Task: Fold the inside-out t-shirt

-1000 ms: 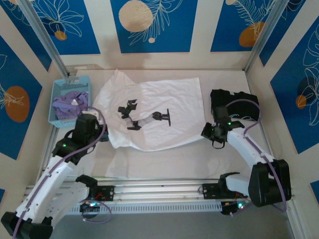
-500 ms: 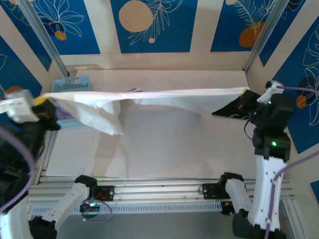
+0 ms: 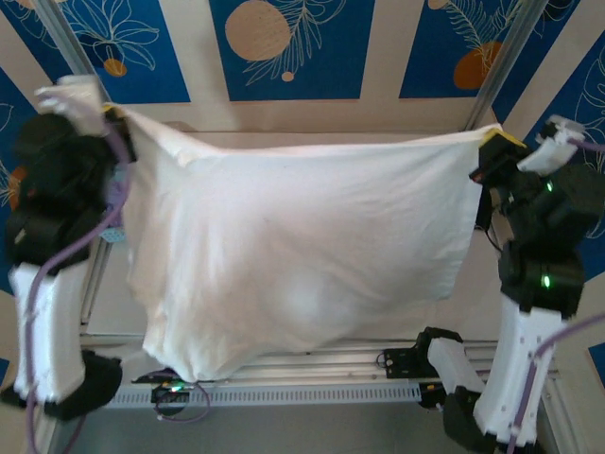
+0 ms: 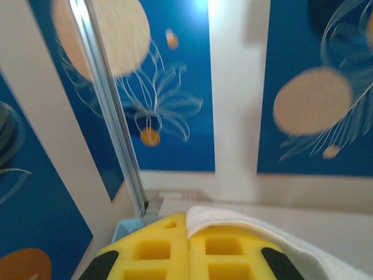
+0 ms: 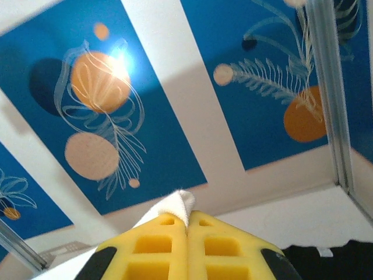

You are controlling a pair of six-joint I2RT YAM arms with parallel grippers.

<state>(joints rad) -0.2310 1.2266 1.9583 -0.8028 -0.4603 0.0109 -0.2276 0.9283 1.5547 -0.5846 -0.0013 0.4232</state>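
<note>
Top external: L gripper (image 3: 113, 113) & R gripper (image 3: 498, 142) each clamped on white t-shirt (image 3: 302, 236) corners, spread midair.

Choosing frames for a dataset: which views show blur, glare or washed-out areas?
Top external: the t-shirt is bright, almost washed out, folds faint; the left claw looks smeared. Left wrist: wall pattern soft, glare at the top edge, yellow fingers sharper. Right wrist: a glare spot on the wall's orange circle, background slightly soft.
</note>
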